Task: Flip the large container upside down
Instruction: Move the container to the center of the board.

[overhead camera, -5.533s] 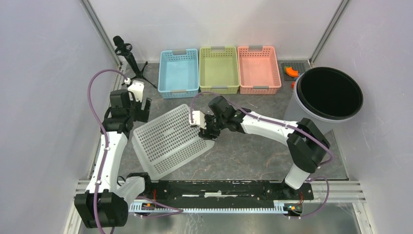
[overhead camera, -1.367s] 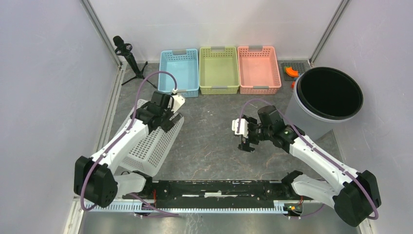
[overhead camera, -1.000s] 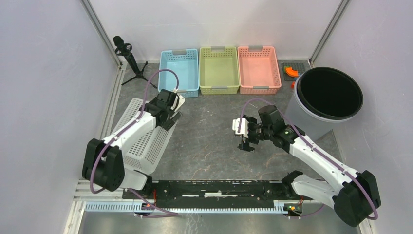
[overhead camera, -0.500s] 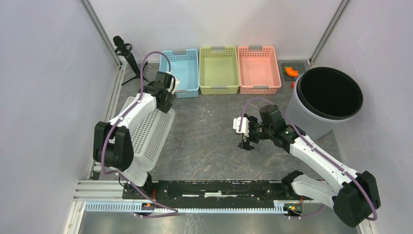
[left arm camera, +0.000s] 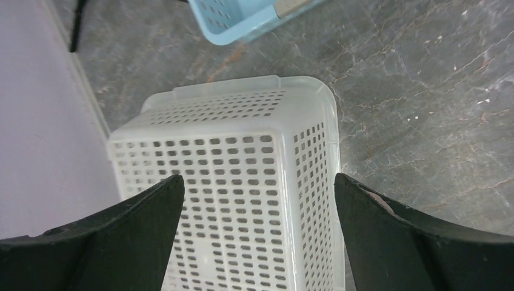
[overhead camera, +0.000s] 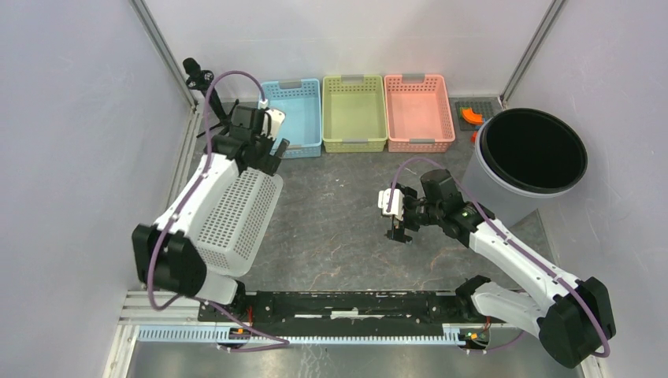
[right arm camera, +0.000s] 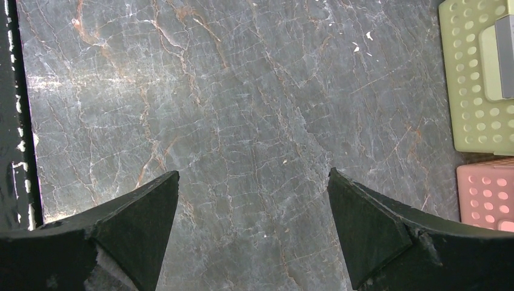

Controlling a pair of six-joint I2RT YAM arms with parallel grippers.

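Observation:
The large white perforated container (overhead camera: 236,216) lies bottom up on the table at the left, its rim on the surface. In the left wrist view it (left arm camera: 242,182) fills the lower middle. My left gripper (overhead camera: 266,154) is open above the container's far end, holding nothing; its jaws stand wide apart (left arm camera: 254,188). My right gripper (overhead camera: 396,220) is open and empty over bare table at the centre right (right arm camera: 254,182).
Blue (overhead camera: 289,118), green (overhead camera: 354,112) and pink (overhead camera: 418,112) baskets stand in a row at the back. A large black-and-grey bin (overhead camera: 529,153) is at the right. A small black tripod (overhead camera: 206,90) stands at the back left by the wall.
The left arm tipped the container from tilted on its side to bottom up, then moved toward the back. The right gripper released earlier and has stayed over the centre.

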